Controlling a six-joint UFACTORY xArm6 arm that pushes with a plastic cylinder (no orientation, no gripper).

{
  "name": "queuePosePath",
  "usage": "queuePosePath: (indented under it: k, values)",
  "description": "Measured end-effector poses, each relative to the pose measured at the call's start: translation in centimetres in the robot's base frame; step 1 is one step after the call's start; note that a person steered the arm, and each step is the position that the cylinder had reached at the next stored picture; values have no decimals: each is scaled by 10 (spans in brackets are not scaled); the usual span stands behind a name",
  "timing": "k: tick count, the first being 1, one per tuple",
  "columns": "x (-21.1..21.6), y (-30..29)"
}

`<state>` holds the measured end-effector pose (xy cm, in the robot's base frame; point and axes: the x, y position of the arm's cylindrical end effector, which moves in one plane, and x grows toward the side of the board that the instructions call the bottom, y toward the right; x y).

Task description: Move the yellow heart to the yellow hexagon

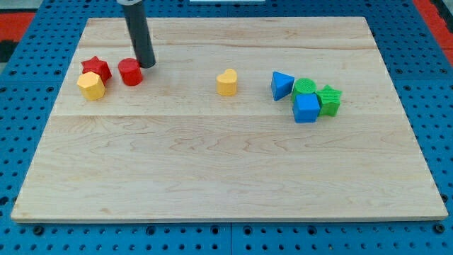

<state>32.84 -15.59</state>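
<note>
My tip [147, 64], the lower end of a straight dark rod, rests on the pale wooden surface [226, 170] near its top-left corner, touching or just beside the red cylinder block [130, 72]; there are no jaws to report, only this rod. The yellow heart-shaped block [226, 82] stands alone toward the middle of the top edge. Its goal, the yellow hexagon block [91, 86], sits near the left edge, touching the red star block [95, 69]. I judge the tip is on the wrong side: it must get to the heart's right to push leftward.
</note>
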Motion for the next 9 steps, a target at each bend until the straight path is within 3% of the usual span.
queuePosePath:
  k: [1, 2, 4, 5, 6, 9]
  values:
    - [3, -14]
    - [3, 14]
    - [-4, 181]
    - [30, 185]
    - [58, 174]
    - [60, 36]
